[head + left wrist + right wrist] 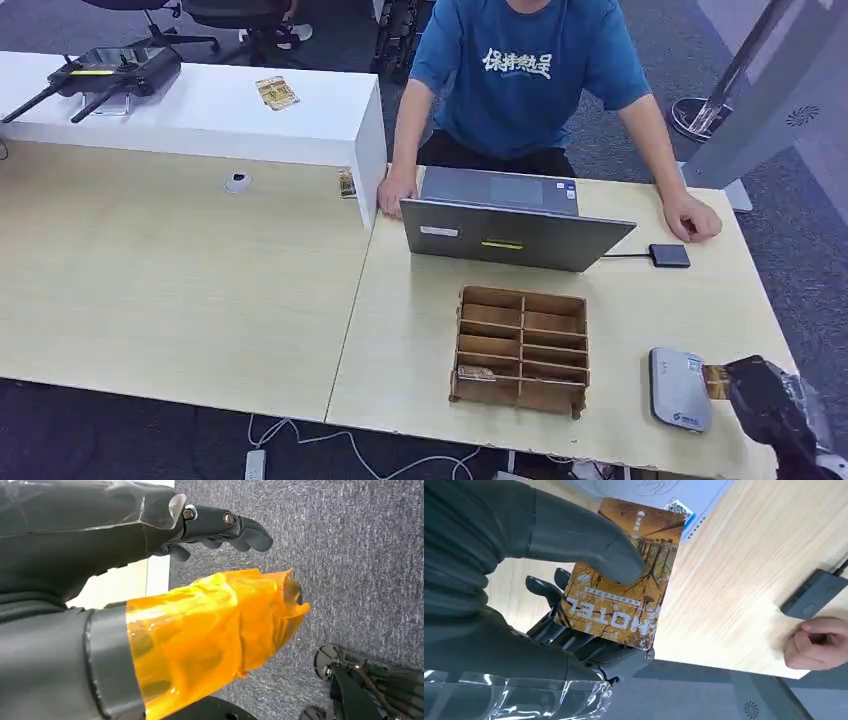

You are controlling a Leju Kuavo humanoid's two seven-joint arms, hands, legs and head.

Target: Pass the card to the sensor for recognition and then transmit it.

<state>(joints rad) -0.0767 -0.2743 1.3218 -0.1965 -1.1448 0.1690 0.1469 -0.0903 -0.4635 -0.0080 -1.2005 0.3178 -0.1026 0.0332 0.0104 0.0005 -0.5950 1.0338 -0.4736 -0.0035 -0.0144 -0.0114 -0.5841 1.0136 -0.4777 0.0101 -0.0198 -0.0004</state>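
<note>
Looked like an office/test lab: pale wood desks (180, 260), open laptop (510, 225) center frame, office chairs (215, 20) upper left, grey carpet (790, 230) at right.

R hand (765, 400) at desk (400, 300) near-right corner, holding card (714, 381) at sensor's (679, 388) right edge. Divider box (521, 349) left of the hand, past sensor. Laptop (515, 228) behind box; hub (669, 255) beyond the hand, by person's hand (697, 219). L hand (220, 527) over floor (360, 555), off desk.
</note>
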